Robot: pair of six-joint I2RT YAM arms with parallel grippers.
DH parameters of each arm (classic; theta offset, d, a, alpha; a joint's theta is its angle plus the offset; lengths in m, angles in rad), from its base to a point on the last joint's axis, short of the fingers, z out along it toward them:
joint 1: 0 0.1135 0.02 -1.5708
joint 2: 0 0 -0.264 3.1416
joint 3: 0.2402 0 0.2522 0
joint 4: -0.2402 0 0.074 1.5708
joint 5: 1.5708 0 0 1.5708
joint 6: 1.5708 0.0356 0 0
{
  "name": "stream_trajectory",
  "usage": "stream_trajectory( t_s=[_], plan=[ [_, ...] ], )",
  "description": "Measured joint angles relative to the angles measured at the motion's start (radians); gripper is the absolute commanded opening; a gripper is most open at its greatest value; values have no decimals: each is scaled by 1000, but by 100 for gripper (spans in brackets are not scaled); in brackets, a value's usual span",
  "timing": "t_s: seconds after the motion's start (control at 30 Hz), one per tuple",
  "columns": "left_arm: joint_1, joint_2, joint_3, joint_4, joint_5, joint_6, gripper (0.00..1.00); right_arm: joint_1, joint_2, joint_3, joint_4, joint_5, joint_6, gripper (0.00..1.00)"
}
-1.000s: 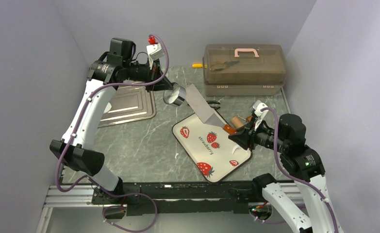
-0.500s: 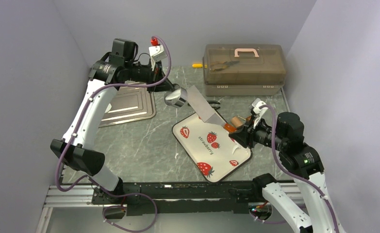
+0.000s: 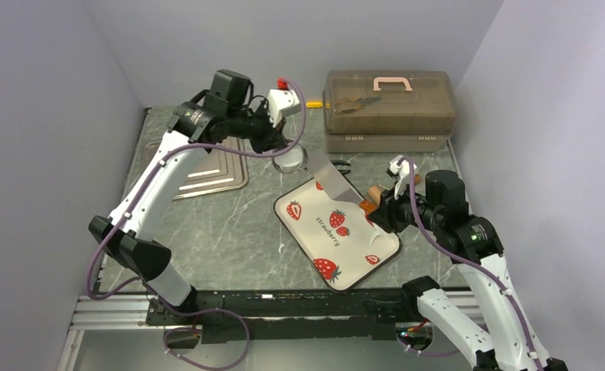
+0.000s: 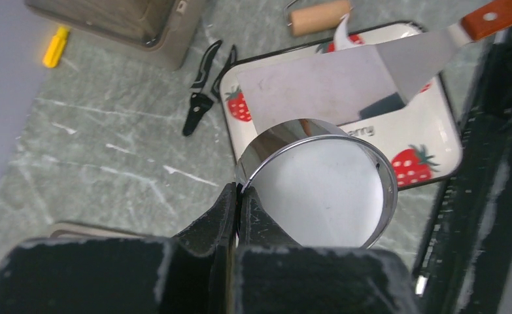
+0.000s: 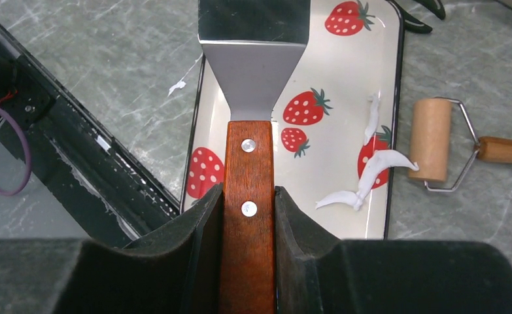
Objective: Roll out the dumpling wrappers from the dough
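My left gripper (image 4: 238, 190) is shut on the rim of a shiny metal ring (image 4: 315, 183) and holds it above the table, behind the strawberry plate (image 3: 314, 232). A flat white dough disc (image 4: 325, 196), a wrapper, fills the ring. In the top view the ring (image 3: 289, 160) is by the spatula blade's (image 3: 330, 178) far end. My right gripper (image 5: 248, 196) is shut on the spatula's wooden handle (image 5: 248, 170) and holds the blade over the plate (image 5: 344, 65). Thin white dough scraps (image 5: 371, 176) lie at the plate's right side.
A wooden roller (image 5: 429, 139) lies on the table right of the plate. A brown lidded box (image 3: 388, 112) stands at the back. A metal tray (image 3: 206, 170) lies at the left. Black pliers (image 4: 201, 98) and a yellow piece (image 4: 55, 46) lie near the box.
My left arm has lowered and tilted the ring slightly by the blade's far end. My right gripper has shifted slightly down with the spatula.
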Motion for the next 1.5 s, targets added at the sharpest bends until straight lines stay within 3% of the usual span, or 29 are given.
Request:
stream_trajectory(
  t_s=[0.13,0.3,0.43,0.8,1.1,1.5],
  plan=[
    [-88,-4,-10,18,-183,65,0,0,23,-23,23,-28,9,0],
    [-215,-45,-152,117,-424,174,0,0,48,-29,29,-26,21,0],
    [-216,-36,-202,159,-545,206,0,0,62,-9,8,-16,26,0],
    [-234,-19,-190,287,-725,237,0,-3,126,74,-67,22,98,0],
    [-246,28,-264,392,-848,241,0,-3,61,141,-51,-124,199,0],
    [-298,28,-280,430,-871,232,0,-2,131,140,-32,-210,212,0]
  ],
)
